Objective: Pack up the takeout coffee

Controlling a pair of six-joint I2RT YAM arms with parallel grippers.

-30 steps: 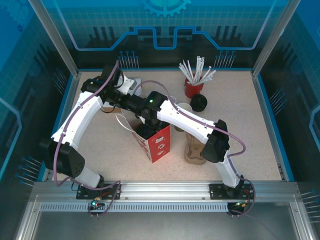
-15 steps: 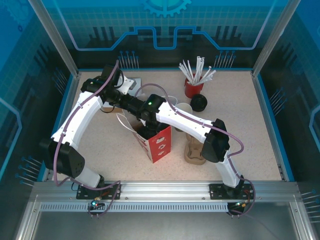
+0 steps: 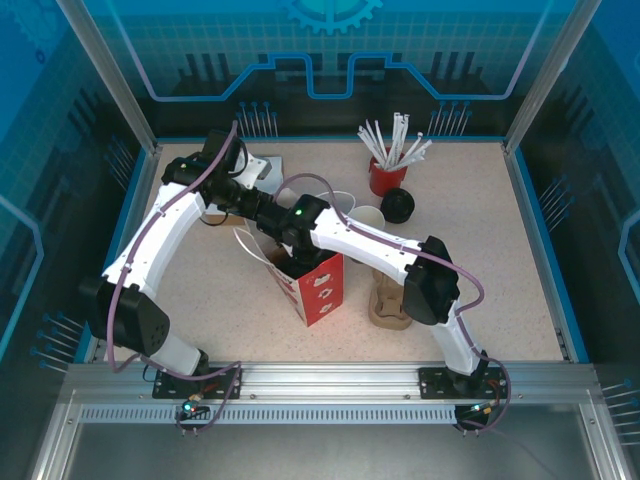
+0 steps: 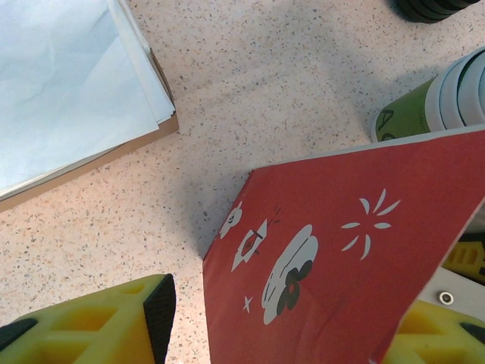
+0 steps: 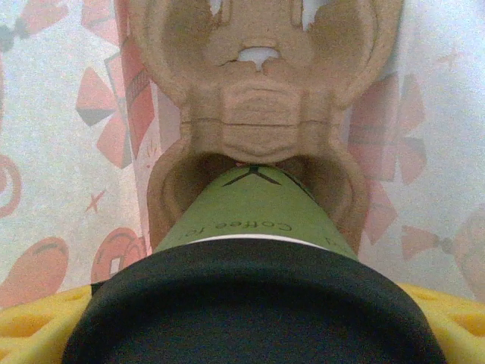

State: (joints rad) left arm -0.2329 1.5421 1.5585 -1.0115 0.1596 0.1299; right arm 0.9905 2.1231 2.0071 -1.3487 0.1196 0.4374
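Where the red paper bag (image 3: 318, 285) stands upright on the worktop (image 3: 200, 290), both arms meet at its mouth. The right gripper (image 5: 242, 318) reaches down into the bag from above, its yellow fingers (image 5: 34, 318) clamped on either side of the takeout coffee (image 5: 254, 208) at the black lid. The coffee is inside the bag, its green lower body seated in a pocket of a brown pulp carrier (image 5: 261, 98) set between the bag's pale inner walls.

The left gripper (image 4: 284, 318) is at the bag's far-left upper edge, fingers apart, with the red printed wall passing between them. The finger with the black pad stands clear of the wall; contact on the other side cannot be made out.

Beyond the bag to its right are a nested stack of cups (image 3: 369, 219), black lids (image 3: 397, 205) and a red cup of straws (image 3: 385, 172). Just right of the bag stands a second pulp carrier (image 3: 388, 300). Behind the bag to the left, a pile of white sheets (image 4: 68, 91) lies flat on the worktop.
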